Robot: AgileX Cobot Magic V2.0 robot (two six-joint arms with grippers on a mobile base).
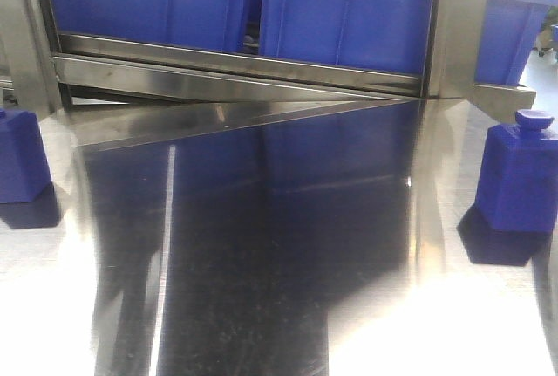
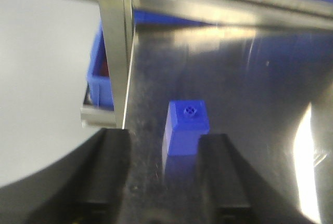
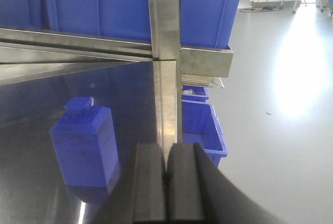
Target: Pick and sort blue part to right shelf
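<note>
Black left gripper (image 2: 166, 182) gapes wide and empty, a small blue plastic block (image 2: 187, 128) upright on the steel table (image 2: 250, 78) just ahead. The right gripper (image 3: 166, 182) is pinched together, empty, before the grey steel shelf (image 3: 165, 68).

The table (image 1: 261, 289) is shiny metal, like a mirror. The blue part (image 1: 519, 180) at the right is smooth plastic. The bins (image 1: 349, 10) along the top are blue plastic. The shelf (image 1: 218, 66) is grey metal.

left blue part (image 1: 21, 160) cut off, bins (image 1: 349, 18) cropped
</note>
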